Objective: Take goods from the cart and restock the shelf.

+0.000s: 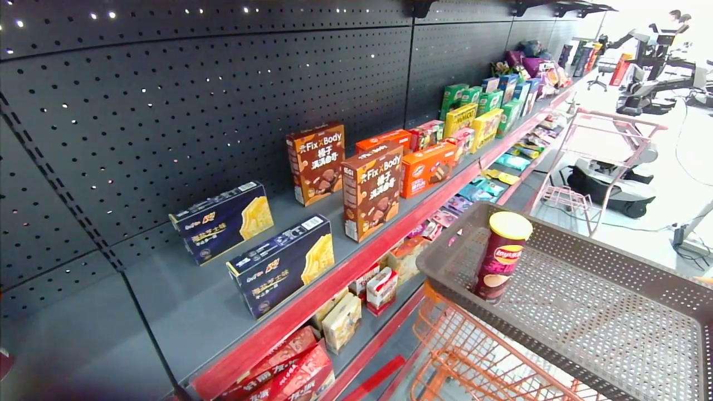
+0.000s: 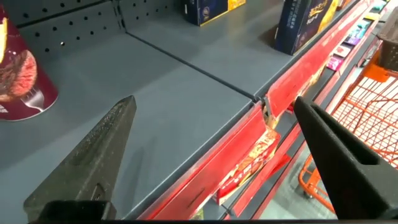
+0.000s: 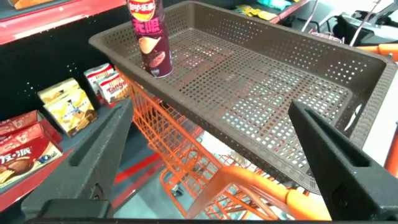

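**One can in the cart, both grippers spread and empty**

The shelf (image 1: 184,312) is a grey board with a red front edge, backed by a black pegboard wall. The orange wire cart (image 1: 445,340) stands just in front of the shelf, and a brown perforated basket (image 1: 601,312) rests on top of it. A dark red can (image 1: 501,256) with a yellow lid stands upright in the basket, in the corner nearest the shelf's red edge.

On the shelf, two blue boxes (image 1: 281,266) stand one behind the other. Farther along are two brown boxes (image 1: 372,189), then orange boxes (image 1: 428,169). A second can (image 2: 22,74), also dark red, stands upright on a bare stretch of the shelf, back from the red edge. Below the shelf, a lower board holds small packets (image 1: 341,322).

The left gripper (image 2: 214,106) hangs over the bare part of the shelf beside the second can, its fingers spread wide with nothing between them. The right gripper (image 3: 211,109) hangs out in front of the shelf, above the cart and apart from the can in the basket. Its fingers are likewise wide apart and hold nothing.
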`<state>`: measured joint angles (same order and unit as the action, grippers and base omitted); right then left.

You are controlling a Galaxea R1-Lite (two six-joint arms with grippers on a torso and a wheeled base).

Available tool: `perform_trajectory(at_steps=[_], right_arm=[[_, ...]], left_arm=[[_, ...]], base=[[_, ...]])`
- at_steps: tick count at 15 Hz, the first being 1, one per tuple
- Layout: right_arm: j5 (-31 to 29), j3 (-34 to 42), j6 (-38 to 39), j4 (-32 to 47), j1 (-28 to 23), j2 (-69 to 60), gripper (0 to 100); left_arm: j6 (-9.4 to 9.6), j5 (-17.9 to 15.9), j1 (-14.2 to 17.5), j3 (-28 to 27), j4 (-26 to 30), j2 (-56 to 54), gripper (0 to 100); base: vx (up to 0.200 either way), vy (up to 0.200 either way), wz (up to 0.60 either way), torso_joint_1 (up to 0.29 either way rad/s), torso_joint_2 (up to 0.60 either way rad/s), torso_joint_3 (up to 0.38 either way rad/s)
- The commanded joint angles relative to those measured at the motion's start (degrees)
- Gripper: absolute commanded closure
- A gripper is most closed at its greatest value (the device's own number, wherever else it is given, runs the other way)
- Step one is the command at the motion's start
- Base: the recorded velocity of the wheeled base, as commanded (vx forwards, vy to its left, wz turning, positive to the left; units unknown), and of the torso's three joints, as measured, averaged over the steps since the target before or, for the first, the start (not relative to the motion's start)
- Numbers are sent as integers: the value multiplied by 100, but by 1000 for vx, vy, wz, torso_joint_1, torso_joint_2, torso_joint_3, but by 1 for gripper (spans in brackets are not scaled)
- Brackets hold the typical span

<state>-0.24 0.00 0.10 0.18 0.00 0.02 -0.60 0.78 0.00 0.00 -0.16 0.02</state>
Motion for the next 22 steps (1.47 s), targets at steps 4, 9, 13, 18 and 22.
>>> perform_trajectory(at_steps=[4,9,13,18,22], right_arm=[[-11,0,-1,-1,0,-2,0],[-2,0,-1,-1,0,-2,0],[-2,0,-1,-1,0,-2,0],[-2,0,-10,17,0,-2,0],[7,0,-10,26,9,15,0]], left_arm=[[-11,1,0,0,-2,6,0],[-2,1,0,0,-2,6,0],[-2,1,0,0,-2,6,0],[-2,1,0,0,-2,6,0],[-2,1,0,0,-2,6,0]], base=[[0,0,0,72,-153,-87],[0,0,-360,44,-102,-64],[0,0,0,0,0,0],[0,0,0,0,0,0],[0,0,150,1,3,1]])
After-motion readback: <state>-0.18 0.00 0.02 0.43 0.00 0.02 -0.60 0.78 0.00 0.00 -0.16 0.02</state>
